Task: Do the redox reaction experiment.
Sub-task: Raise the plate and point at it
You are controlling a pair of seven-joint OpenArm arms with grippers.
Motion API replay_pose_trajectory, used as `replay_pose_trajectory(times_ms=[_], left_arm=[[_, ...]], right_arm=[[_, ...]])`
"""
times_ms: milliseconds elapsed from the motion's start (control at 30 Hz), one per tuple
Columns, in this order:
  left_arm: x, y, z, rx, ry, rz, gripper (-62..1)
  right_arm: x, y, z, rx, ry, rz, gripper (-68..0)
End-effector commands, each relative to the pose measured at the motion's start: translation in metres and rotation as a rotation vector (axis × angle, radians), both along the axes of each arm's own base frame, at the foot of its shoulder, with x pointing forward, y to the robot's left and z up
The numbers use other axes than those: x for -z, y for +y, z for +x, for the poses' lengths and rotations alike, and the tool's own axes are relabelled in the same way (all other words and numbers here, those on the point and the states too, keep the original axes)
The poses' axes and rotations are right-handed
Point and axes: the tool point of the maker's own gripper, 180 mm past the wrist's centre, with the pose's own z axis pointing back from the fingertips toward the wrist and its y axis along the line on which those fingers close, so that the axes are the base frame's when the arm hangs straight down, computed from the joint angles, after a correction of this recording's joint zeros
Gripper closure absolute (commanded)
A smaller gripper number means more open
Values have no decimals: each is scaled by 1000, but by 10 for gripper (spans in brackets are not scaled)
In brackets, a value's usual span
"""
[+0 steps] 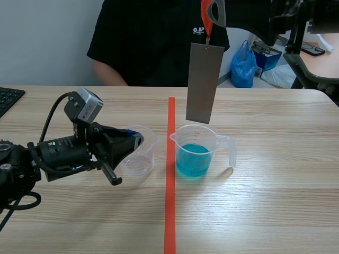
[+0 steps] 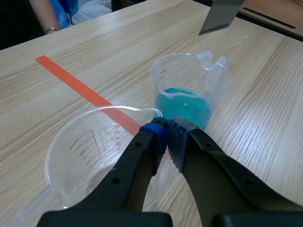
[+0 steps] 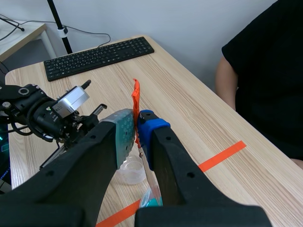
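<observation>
A clear empty measuring cup (image 1: 139, 154) stands left of the orange tape line, and my left gripper (image 1: 133, 141) is shut on nothing above it. In the left wrist view the blue pads (image 2: 158, 142) are shut, empty, over the empty cup (image 2: 90, 151). Right of the line stands a clear beaker (image 1: 197, 151) holding blue liquid (image 2: 184, 101). A grey metal plate (image 1: 204, 82) hangs upright just above that beaker from an orange ribbon (image 3: 136, 101). My right gripper (image 1: 212, 13), raised high, is shut on the ribbon (image 1: 205, 18).
A person in black (image 1: 153, 37) sits across the table. A black keyboard (image 3: 99, 56) lies at the far left edge (image 1: 8, 98). A blue plastic bag (image 1: 243, 66) sits behind the table.
</observation>
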Motion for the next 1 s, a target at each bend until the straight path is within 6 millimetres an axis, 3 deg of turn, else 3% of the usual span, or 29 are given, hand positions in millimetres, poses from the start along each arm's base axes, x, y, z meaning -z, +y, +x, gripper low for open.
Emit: replay_pose_trajectory(times_ms=[0, 367, 967], left_arm=[[-17, -7, 8, 6, -43, -41, -27], [-31, -36, 20, 31, -56, -79, -27], [-42, -61, 20, 53, -53, -132, -27]], right_arm=[[-17, -2, 1, -3, -44, 24, -17], [-17, -2, 1, -3, -44, 24, -17], [-17, -2, 1, -3, -44, 24, -17]])
